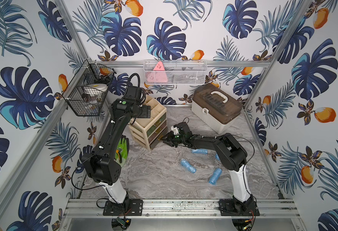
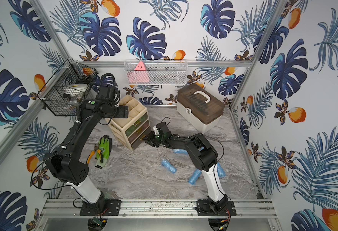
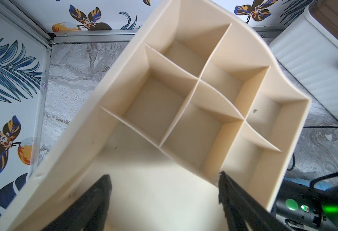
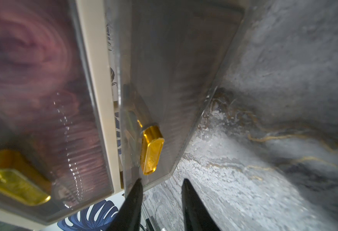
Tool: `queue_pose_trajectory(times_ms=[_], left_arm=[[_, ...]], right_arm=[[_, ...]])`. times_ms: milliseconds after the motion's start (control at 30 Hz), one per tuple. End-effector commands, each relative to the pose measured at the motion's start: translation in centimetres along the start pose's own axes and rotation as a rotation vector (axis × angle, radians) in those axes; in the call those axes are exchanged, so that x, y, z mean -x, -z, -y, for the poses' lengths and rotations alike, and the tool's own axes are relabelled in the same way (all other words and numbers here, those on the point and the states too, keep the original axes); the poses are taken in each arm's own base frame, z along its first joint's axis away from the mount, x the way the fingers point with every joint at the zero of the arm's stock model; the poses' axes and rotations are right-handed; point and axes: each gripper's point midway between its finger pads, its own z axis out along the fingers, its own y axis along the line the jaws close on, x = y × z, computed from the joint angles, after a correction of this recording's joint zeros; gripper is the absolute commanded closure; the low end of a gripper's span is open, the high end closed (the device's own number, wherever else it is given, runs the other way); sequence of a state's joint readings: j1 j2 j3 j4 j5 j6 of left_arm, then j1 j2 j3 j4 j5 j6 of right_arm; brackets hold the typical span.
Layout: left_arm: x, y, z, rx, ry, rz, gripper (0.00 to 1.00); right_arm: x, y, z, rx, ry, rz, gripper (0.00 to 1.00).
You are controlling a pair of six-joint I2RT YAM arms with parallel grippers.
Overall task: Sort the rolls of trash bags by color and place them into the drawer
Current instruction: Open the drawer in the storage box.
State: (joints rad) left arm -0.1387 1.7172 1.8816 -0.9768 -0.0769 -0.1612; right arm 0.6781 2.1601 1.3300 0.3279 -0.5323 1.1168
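Top views: four blue rolls [image 1: 188, 165] lie loose on the tabletop [image 1: 154, 186], all near the right arm, none gripped. The right gripper [image 1: 166, 141] sits low at the bottom drawer [image 1: 157, 141] of the drawer unit [image 1: 144, 128]; its finger gap is unreadable from here. In a top view the green glove [image 2: 104, 149] and pliers [image 2: 92, 153] are in full sight; in a top view the left arm [image 1: 104, 144] covers only an edge of the glove.

Left wrist: the left gripper [image 3: 163, 174] is spread wide with nothing between the fingers, over the unit's open-top compartments.

Right wrist: the right gripper [image 4: 162, 183] has its fingers apart, pinching nothing. The gold handle [image 4: 151, 150] is just ahead of the tips. Blurred pink shows behind the middle drawer [image 4: 44, 90] front.
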Motion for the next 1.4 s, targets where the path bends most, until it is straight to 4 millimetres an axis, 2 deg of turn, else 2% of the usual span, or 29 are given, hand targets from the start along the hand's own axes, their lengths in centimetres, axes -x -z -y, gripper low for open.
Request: queue_pose_trajectory(times_ms=[0,500,1000,1367], left_arm=[[-0.6,0.0,0.0,-0.003,0.001,-0.015,0.12],[-1.1,-0.2,-0.1,-0.002,0.0,-0.021,0.12],[-2.4,-1.0,-0.8,0.03,0.002,-0.046,0.13],[-2.8,-2.2,-2.2,0.073,0.029,-0.071,0.12]], right_arm=[[1.0,-0.1,-1.2,0.032,0.018,0.037,0.66],[2.1,-1.4,-1.1,0.048,0.012,0.058,0.69],[2.8,-2.6,-0.7,0.07,-0.015,0.074,0.84],[2.8,-0.9,-0.6,0.05,-0.015,0.051,0.94]])
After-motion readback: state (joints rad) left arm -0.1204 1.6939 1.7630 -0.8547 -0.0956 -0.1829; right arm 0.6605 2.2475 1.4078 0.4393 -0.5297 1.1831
